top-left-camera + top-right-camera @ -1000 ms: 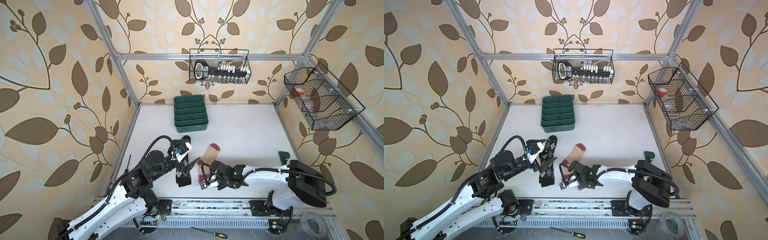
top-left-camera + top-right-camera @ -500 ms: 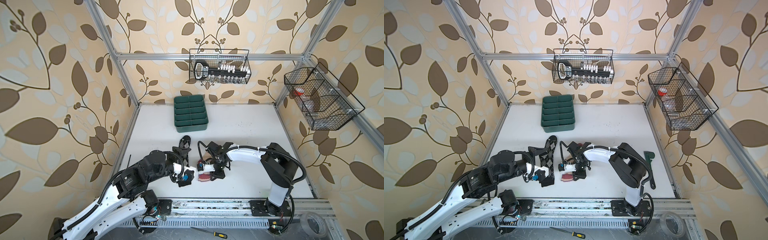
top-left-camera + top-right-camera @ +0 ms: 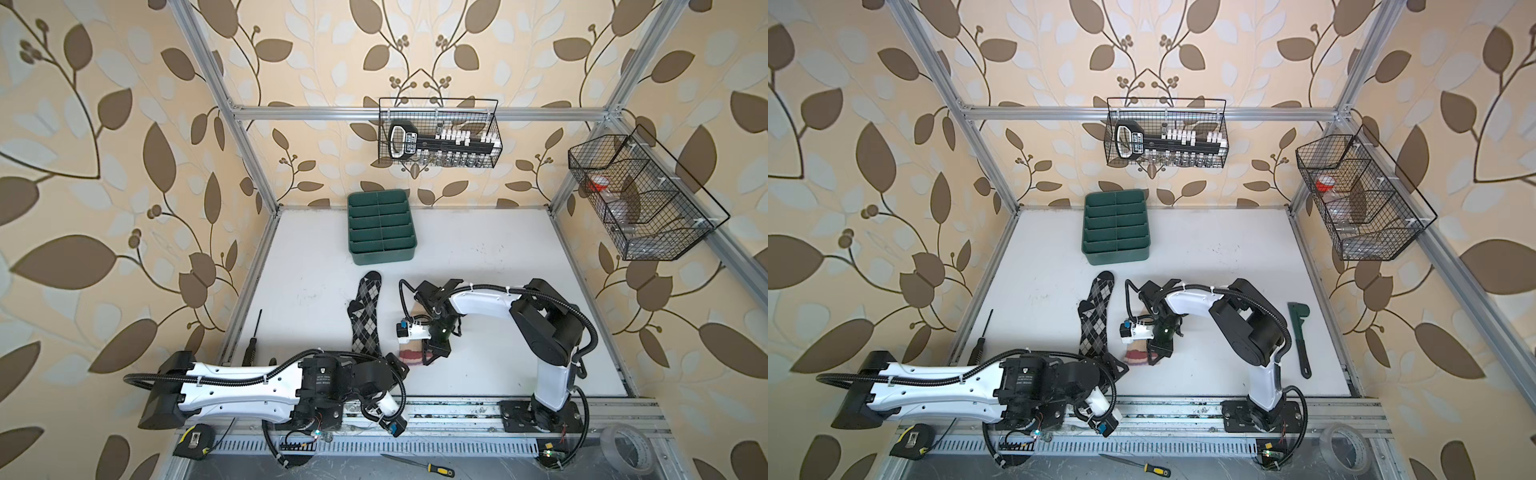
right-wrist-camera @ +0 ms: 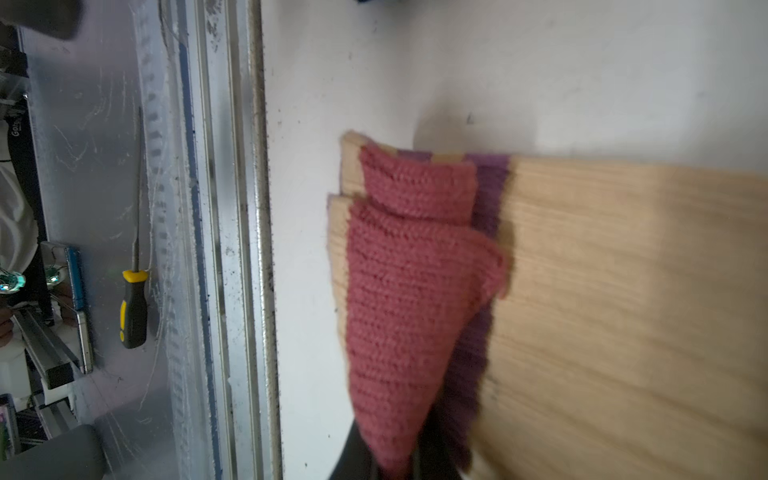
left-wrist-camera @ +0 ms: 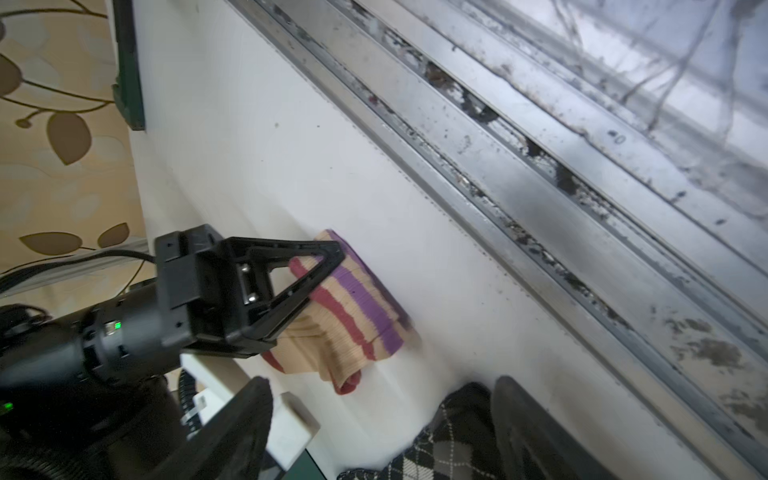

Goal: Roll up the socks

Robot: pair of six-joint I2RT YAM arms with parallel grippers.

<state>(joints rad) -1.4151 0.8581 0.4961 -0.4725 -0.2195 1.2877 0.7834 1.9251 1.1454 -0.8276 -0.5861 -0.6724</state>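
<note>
Left arm and right arm: glossy white shells between matte black joint housings, ribbed black cable tied along each with white ties, blue-faced camera block at wrist; right gripper black, open triangular frames, two screws, green light.

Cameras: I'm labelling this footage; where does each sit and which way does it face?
Both top views: high over the front, looking down on the table; left arm and right arm show.
Left wrist: on the left arm, facing past the open left gripper to the beige sock; right gripper shows.
Right wrist: on the right arm, close over that sock, its shut jaws just in view.
Shared: both wrist views show the gripped beige sock.
</note>
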